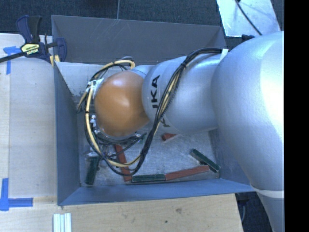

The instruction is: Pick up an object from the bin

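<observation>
Part of my gripper [98, 148] pokes out under the arm's wrist, low over the bin's front left area. Just below it a short dark stick-like thing [91, 171] lies near the front left corner; I cannot tell if the two touch. A reddish-brown stick [121, 159] slants away from the gripper toward the front wall.
Along the front wall lie two sticks end to end, dark green on the left and red on the right [166, 176]. A green-tipped piece [204, 160] lies at the front right, and a small red scrap [168, 137] nearer the middle. The arm and its cables cover the back half of the bin.
</observation>
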`<state>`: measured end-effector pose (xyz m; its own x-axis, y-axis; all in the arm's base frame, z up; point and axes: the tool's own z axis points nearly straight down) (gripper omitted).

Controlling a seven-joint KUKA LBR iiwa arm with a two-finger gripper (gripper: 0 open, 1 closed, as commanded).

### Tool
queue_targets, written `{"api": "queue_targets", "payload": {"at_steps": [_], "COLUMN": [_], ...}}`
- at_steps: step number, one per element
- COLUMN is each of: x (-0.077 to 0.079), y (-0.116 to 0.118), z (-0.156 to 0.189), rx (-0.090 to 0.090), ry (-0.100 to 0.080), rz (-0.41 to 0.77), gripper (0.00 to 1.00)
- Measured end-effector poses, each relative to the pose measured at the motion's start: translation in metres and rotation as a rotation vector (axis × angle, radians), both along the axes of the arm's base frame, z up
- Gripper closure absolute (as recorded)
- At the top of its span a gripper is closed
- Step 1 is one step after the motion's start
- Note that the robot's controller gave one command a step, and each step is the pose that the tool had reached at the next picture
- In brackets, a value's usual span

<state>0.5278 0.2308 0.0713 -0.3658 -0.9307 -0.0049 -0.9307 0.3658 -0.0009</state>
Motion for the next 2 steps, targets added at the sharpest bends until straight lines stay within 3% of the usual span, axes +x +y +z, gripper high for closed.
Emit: {"api": "queue_targets", "payload": {"at_steps": [2], "x": [0.0001], "y": [0.0000], "z": [0.0001], "rx": [-0.001], "ry": [0.001], "rz": [-0.001], "gripper": [1.00]}}
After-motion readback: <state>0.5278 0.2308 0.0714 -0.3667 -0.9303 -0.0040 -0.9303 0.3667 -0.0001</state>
